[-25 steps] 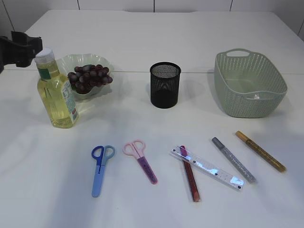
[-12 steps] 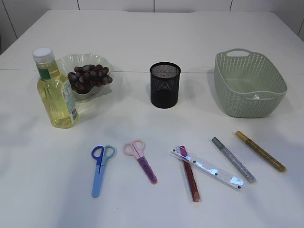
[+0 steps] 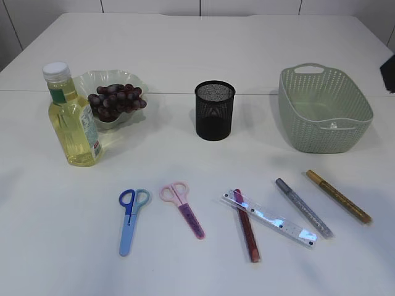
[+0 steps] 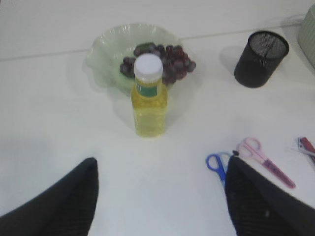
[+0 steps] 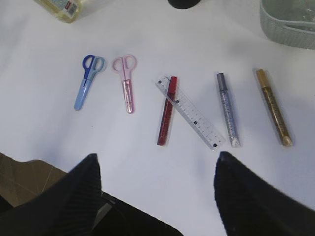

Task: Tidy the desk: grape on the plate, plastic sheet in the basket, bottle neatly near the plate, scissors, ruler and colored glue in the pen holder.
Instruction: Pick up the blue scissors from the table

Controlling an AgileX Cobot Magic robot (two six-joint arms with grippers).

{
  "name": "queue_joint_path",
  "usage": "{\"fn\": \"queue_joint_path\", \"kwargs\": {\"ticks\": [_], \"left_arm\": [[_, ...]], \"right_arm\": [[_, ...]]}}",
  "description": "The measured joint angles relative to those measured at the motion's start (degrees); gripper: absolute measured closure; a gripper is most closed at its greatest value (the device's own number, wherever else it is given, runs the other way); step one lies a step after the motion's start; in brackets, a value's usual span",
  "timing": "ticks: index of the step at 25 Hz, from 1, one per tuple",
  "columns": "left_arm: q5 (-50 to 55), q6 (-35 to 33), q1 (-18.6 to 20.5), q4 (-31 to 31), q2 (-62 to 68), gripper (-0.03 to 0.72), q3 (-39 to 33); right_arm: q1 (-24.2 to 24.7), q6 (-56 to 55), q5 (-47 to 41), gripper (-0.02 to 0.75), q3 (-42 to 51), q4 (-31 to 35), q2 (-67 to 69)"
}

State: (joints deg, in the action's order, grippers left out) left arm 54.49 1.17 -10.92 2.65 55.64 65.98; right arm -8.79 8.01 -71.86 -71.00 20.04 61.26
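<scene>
Grapes [image 3: 116, 98] lie on the pale green plate [image 3: 92, 79], and the yellow bottle [image 3: 73, 123] stands upright just in front of it. Blue scissors [image 3: 131, 219], pink scissors [image 3: 183, 208], a clear ruler [image 3: 270, 218] across a red glue stick [image 3: 248, 237], a silver glue pen [image 3: 302, 207] and a gold one [image 3: 339, 195] lie along the front. The black mesh pen holder [image 3: 215, 110] stands mid-table. My left gripper [image 4: 162, 162] hangs open and empty above the table in front of the bottle [image 4: 147, 96]. My right gripper [image 5: 157, 155] is open over the front edge, nearer than the ruler [image 5: 189, 112].
The green basket [image 3: 323, 108] stands at the back right, with a faint clear thing on its floor that I cannot identify. A dark sliver of the right arm [image 3: 390, 71] shows at the right edge. The table's front edge appears in the right wrist view, lower left.
The left arm, seen at the far left edge behind the bottle a second ago, has pulled out of the exterior view. A bit of the right arm now shows at the right edge.
</scene>
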Motion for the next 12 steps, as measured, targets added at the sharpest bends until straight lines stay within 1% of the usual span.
{"fn": "queue_joint_path", "kwargs": {"ticks": [3,6,9,12], "left_arm": [[7.55,1.29,0.0,0.0,0.0,0.105,1.6],[12.53,1.52,0.0,0.0,0.0,0.105,2.35],[15.23,1.64,0.0,0.13,-0.15,0.107,2.46],[16.43,1.64,0.0,0.97,-0.52,0.127,2.46]], "right_arm": [[-0.38,0.71,0.0,0.181,0.0,0.14,0.0],[-0.38,0.85,0.0,0.181,0.0,0.14,0.0],[-0.38,0.89,0.0,0.181,0.0,0.14,0.37],[-0.38,0.89,0.0,0.181,0.0,0.22,1.72]]}}
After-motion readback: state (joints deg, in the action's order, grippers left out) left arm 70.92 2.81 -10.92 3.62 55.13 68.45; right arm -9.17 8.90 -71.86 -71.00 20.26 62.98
